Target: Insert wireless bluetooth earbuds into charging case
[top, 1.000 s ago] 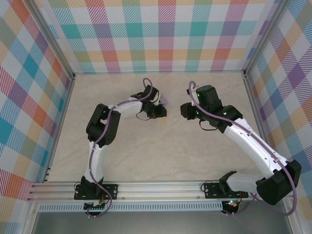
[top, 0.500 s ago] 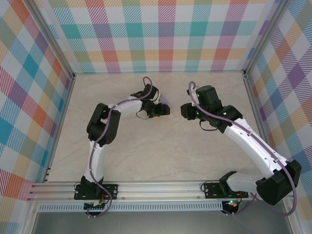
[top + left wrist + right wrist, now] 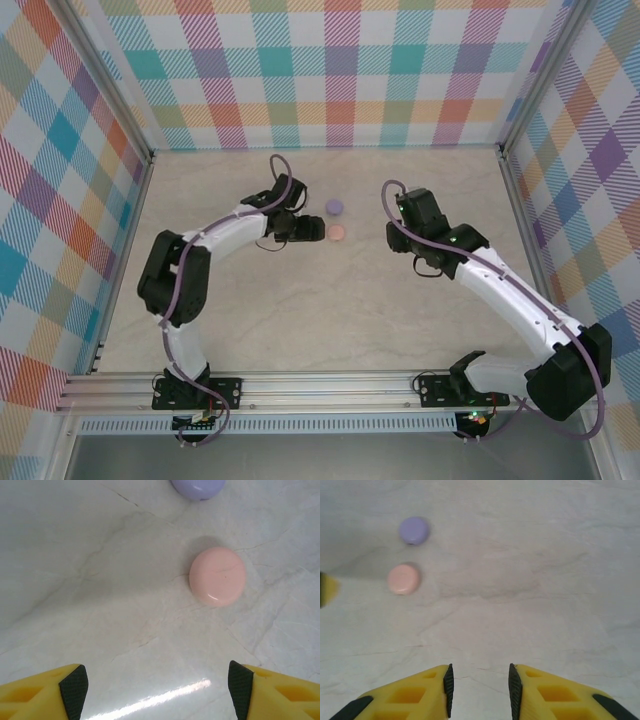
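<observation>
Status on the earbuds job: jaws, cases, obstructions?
Left jaws wide open, empty; right jaws ajar, empty. Pink case and purple case closed, side by side on table. Nothing blocking them.

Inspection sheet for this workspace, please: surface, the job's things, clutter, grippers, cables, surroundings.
Surface: pale marbled table, glossy, no spills seen.
Job's things: purple case and pink case, both round with lids shut, close together but not touching, the purple one farther from the arm bases.
Clutter: nothing seen.
Grippers: left gripper wide open and empty, just short of the pink case; right gripper slightly open and empty, off to the right of both cases.
Cables: purple cable looped at each wrist, clear of the cases.
Surroundings: checked walls on three sides; metal rail at the near edge, carrying the arm bases.
</observation>
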